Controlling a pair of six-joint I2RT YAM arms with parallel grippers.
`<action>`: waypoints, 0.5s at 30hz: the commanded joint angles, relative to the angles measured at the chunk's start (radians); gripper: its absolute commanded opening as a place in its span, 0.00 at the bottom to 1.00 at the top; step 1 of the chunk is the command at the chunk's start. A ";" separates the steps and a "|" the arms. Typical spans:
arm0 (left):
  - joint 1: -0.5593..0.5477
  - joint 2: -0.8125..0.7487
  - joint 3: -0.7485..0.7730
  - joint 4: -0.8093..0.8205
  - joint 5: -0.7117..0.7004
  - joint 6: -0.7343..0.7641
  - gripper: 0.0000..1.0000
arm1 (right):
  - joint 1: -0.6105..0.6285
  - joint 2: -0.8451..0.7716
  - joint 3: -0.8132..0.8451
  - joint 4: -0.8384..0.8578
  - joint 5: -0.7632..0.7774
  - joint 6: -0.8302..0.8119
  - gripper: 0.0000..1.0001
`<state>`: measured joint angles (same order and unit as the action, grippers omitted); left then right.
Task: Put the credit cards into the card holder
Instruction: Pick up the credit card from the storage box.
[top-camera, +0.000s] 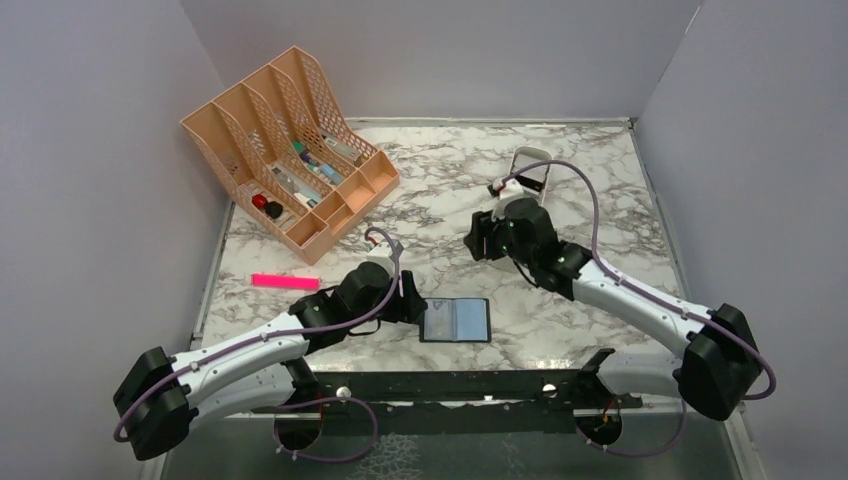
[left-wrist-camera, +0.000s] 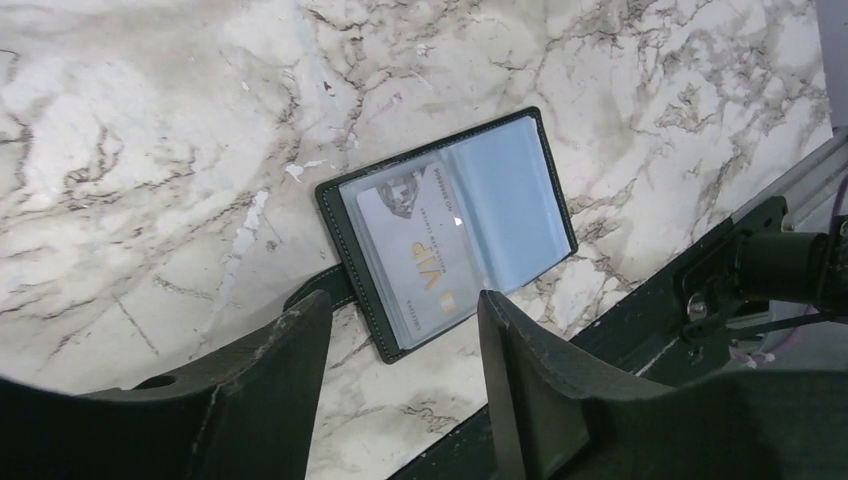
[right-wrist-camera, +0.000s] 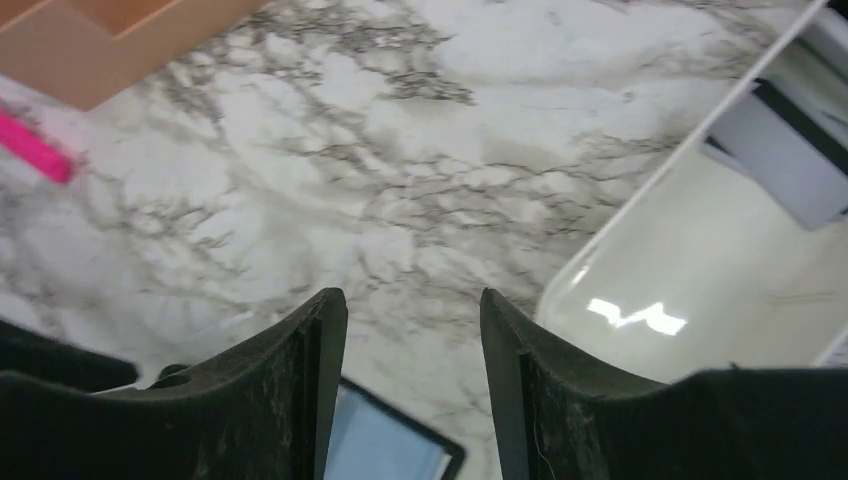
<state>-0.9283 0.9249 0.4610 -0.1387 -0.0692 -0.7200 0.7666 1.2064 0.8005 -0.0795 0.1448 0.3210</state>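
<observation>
A white-and-grey marble-patterned table (top-camera: 440, 190) sits between plain lilac walls (top-camera: 90, 180). At its far left stands a peach-coloured plastic lattice desk organiser (top-camera: 290, 150), set at an angle, with small items lying in its compartments. Nearer, to the left, a bright pink stick-shaped marker (top-camera: 285, 282) lies flat on the marble.

The left gripper (left-wrist-camera: 400, 305) hangs low just beside the left edge of a dark, stitched, book-style card holder (left-wrist-camera: 450, 225). Its jaws are apart, with nothing between them. The card holder lies opened flat near the table's front edge, at the middle, with its clear plastic sleeves facing up. A silver-white plastic card (left-wrist-camera: 415, 260) printed "VIP" sits inside the sleeve nearest this gripper. The other sleeve looks bare.

Farther right and back, the right gripper (right-wrist-camera: 410, 300) hovers over bare marble, between the card holder and a white rounded plastic tray (right-wrist-camera: 680, 260). Its jaws are also apart and grasp nothing. One corner of the card holder shows below its fingers. The tray stands at the far right of the table, and grey and dark flat cards (right-wrist-camera: 780, 150) rest in it, well apart from the card holder.
</observation>
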 joint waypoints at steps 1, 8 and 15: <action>0.006 -0.049 0.043 -0.098 -0.064 0.093 0.62 | -0.124 0.075 0.063 -0.051 -0.038 -0.213 0.56; 0.005 -0.095 0.050 -0.130 -0.051 0.130 0.98 | -0.295 0.208 0.176 -0.035 0.124 -0.452 0.53; 0.005 -0.078 0.133 -0.181 0.028 0.163 0.99 | -0.368 0.326 0.242 0.029 0.057 -0.797 0.55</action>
<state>-0.9264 0.8440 0.4942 -0.2802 -0.0921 -0.6079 0.4034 1.4708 0.9913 -0.0902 0.2081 -0.2337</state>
